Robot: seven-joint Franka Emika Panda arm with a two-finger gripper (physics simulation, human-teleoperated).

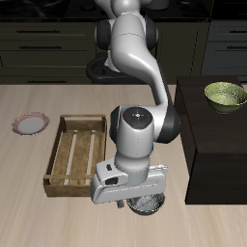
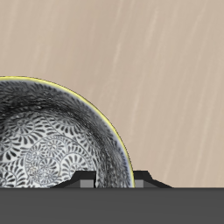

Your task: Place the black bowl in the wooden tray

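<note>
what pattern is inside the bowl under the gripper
A grey-white swirling floral pattern inside the bowl, clearest in the wrist view.

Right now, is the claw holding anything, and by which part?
Nothing yet; the claw is open around the black bowl's rim, one finger inside, one outside.

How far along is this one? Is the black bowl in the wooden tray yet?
Not yet. The wooden tray holds nothing, and the black bowl is beside it, near the table's front edge. In hand: the hand is down at the bowl, with a finger on either side of its rim; it has not closed yet. Left: lift the bowl, carry it over and set it in the tray.
</note>
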